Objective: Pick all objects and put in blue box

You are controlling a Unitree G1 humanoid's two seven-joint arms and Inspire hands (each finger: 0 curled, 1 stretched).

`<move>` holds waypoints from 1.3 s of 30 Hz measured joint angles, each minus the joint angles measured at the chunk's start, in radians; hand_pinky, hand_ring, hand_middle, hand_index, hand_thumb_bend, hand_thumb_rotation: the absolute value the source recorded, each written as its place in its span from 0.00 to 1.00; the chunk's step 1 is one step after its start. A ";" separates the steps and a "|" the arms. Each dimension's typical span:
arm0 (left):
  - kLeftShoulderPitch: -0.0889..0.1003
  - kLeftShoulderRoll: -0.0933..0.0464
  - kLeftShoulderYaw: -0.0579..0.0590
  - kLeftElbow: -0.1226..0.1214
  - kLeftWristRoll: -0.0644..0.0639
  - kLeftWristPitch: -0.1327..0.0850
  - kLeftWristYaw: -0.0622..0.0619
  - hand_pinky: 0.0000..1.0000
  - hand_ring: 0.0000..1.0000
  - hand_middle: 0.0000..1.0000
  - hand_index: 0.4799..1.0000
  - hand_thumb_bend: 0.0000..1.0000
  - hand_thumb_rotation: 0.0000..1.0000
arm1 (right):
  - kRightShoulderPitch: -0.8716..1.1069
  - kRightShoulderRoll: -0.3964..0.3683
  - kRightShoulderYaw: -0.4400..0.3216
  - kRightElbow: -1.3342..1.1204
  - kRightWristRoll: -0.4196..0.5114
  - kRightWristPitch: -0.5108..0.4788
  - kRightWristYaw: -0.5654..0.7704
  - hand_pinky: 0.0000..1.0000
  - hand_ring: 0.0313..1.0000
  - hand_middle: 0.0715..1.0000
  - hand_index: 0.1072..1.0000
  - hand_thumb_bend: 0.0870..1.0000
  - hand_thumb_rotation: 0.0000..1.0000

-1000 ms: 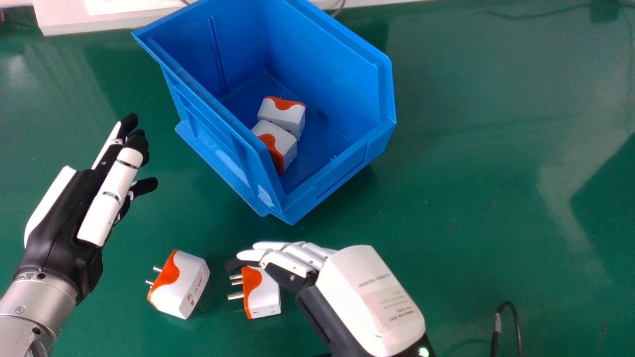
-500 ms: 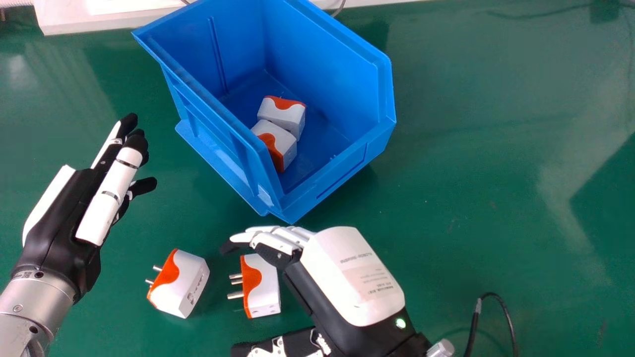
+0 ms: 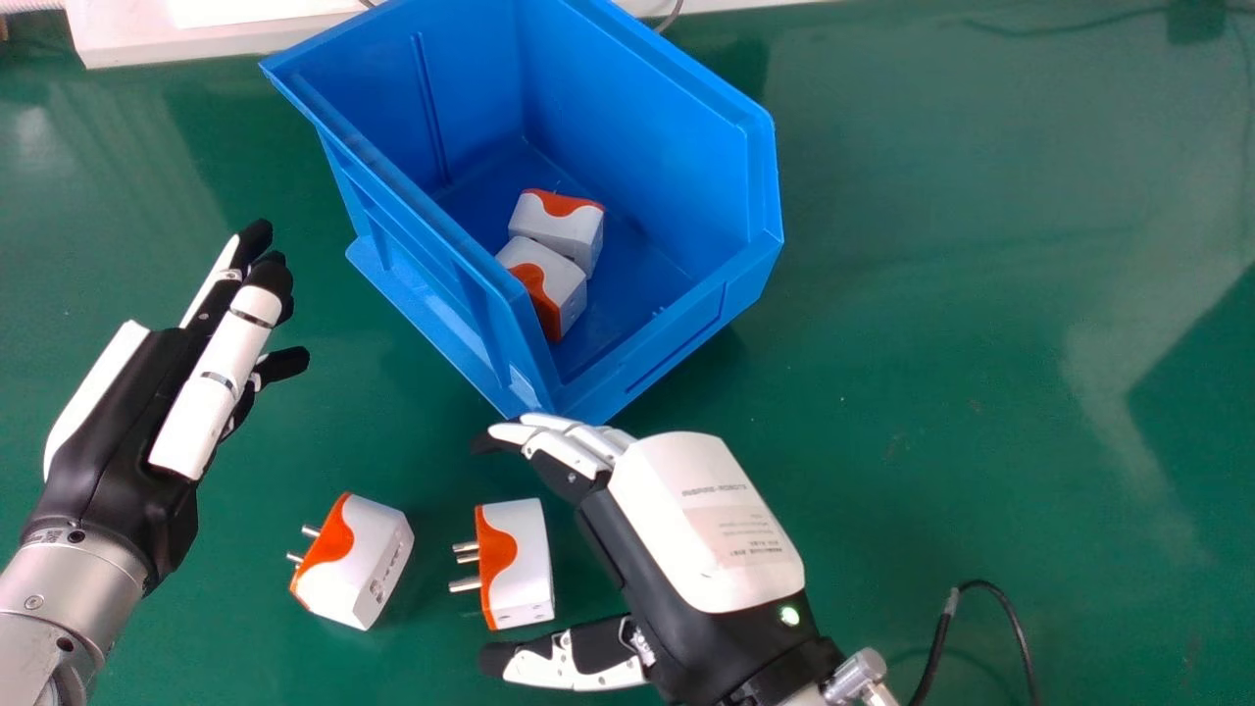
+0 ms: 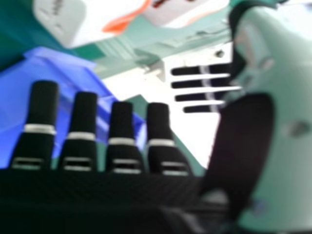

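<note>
Now | right fingers point(image 3: 563, 452) relaxed near adapter point(image 3: 523, 571) | two adapters point(image 3: 557, 227) inside blue box point(image 3: 677, 338)

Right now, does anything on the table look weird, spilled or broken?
Nothing looks spilled or broken. The blue box stands upright, just turned at a slant. The left plug and the right plug lie loose on the green table, metal pins sticking out, but that only means they aren't put away yet.

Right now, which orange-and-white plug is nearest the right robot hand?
The table plug beside the right robot hand, at its thumb-finger opening; the other table plug lies farther left, and two plugs sit inside the blue box.
</note>
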 measured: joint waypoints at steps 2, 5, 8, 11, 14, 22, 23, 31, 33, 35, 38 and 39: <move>-0.002 0.000 0.000 0.000 0.000 0.001 0.000 0.90 0.98 1.00 1.00 0.41 1.00 | -0.011 0.007 0.006 0.016 -0.005 0.018 0.002 0.64 0.79 0.84 0.78 0.52 0.18; -0.003 0.001 0.000 -0.001 0.000 0.005 0.000 0.90 0.98 1.00 1.00 0.41 1.00 | -0.015 0.007 0.013 0.028 -0.015 0.046 0.013 0.64 0.79 0.84 0.79 0.52 0.18; -0.003 0.001 0.000 -0.008 0.000 0.014 0.000 0.90 0.98 1.00 1.00 0.41 1.00 | -0.017 0.007 0.016 0.030 -0.021 0.074 0.025 0.65 0.80 0.84 0.79 0.52 0.18; -0.004 0.001 0.000 -0.010 0.000 0.020 0.000 0.90 0.98 1.00 1.00 0.41 1.00 | -0.022 0.006 0.022 0.035 -0.028 0.113 0.048 0.65 0.80 0.85 0.80 0.51 0.18; -0.004 0.001 -0.001 -0.012 0.000 0.023 0.000 0.90 0.98 1.00 1.00 0.41 1.00 | -0.025 0.005 0.026 0.036 -0.035 0.142 0.065 0.65 0.80 0.85 0.80 0.51 0.17; -0.006 0.001 -0.003 -0.022 0.000 0.028 0.000 0.90 0.98 1.00 1.00 0.41 1.00 | -0.045 0.005 0.041 0.047 -0.066 0.214 0.109 0.65 0.79 0.85 0.80 0.51 0.16; -0.006 0.002 -0.004 -0.022 0.000 0.029 0.000 0.90 0.98 1.00 1.00 0.42 1.00 | -0.048 0.005 0.044 0.051 -0.067 0.219 0.112 0.65 0.79 0.84 0.80 0.51 0.15; -0.008 0.003 -0.008 -0.026 0.002 0.045 0.002 0.90 0.98 1.00 1.00 0.42 1.00 | -0.077 0.005 0.067 0.069 -0.087 0.239 0.116 0.65 0.77 0.83 0.79 0.52 0.14; -0.008 0.003 -0.008 -0.027 0.002 0.045 0.002 0.90 0.98 1.00 1.00 0.42 1.00 | -0.083 0.005 0.072 0.075 -0.086 0.239 0.115 0.64 0.77 0.83 0.78 0.52 0.14; -0.011 0.003 -0.009 -0.027 0.003 0.046 0.002 0.90 0.98 1.00 1.00 0.42 1.00 | -0.091 0.009 0.074 0.083 -0.086 0.240 0.114 0.64 0.77 0.83 0.78 0.52 0.13; -0.016 0.003 -0.010 -0.027 0.003 0.046 0.003 0.90 0.98 1.00 1.00 0.42 1.00 | -0.101 0.017 0.077 0.100 -0.086 0.245 0.110 0.64 0.77 0.83 0.77 0.52 0.13; -0.018 0.003 -0.011 -0.027 0.004 0.046 0.003 0.90 0.98 1.00 1.00 0.42 1.00 | -0.106 0.020 0.079 0.106 -0.086 0.252 0.108 0.64 0.77 0.83 0.77 0.52 0.13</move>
